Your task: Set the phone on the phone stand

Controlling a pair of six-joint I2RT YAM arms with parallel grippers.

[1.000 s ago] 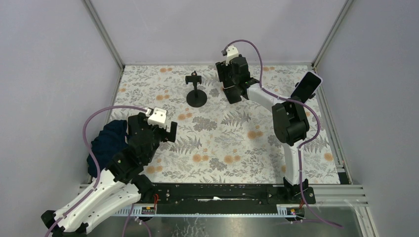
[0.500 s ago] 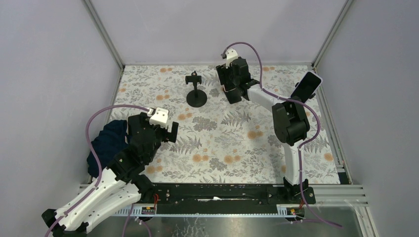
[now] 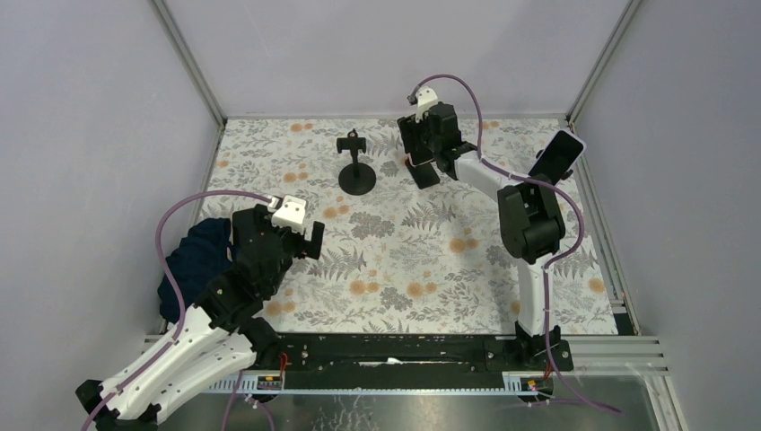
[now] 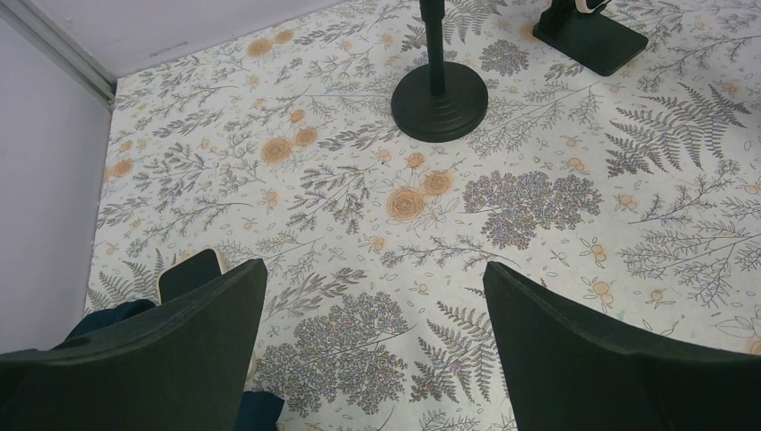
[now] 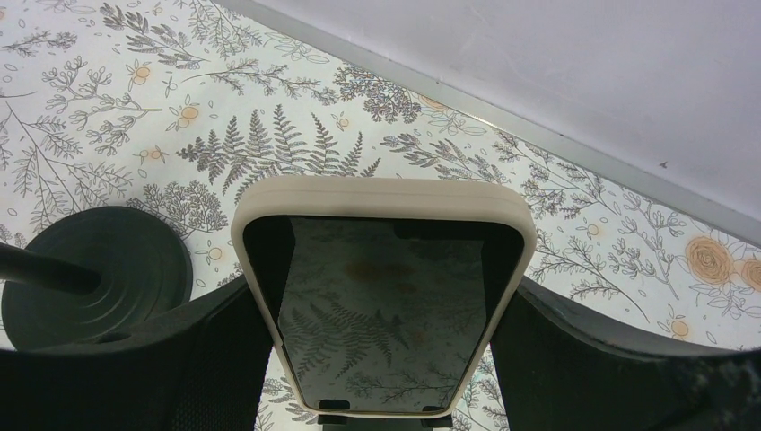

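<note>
A phone in a cream case (image 5: 384,296) stands upright between my right gripper's fingers (image 5: 206,359), its lower edge on two small black hooks. My right gripper (image 3: 429,144) is at the far middle of the table, shut on the phone's sides. Below it is a black stand with a flat rectangular base (image 3: 427,175), also in the left wrist view (image 4: 590,38). A second black stand with a round base (image 3: 357,178) is just left of it (image 4: 440,94) and holds nothing. My left gripper (image 4: 372,341) is open and empty over the mat at the near left (image 3: 310,242).
A dark blue cloth (image 3: 193,256) lies at the left edge beside my left arm. Another cream-cased phone (image 4: 188,272) lies by the cloth, partly behind my left finger. A further phone (image 3: 556,154) leans at the right wall. Metal frame rails edge the floral mat (image 3: 404,260).
My right gripper with the phone has shifted slightly to the right above the rectangular base. My left arm stayed almost still.
</note>
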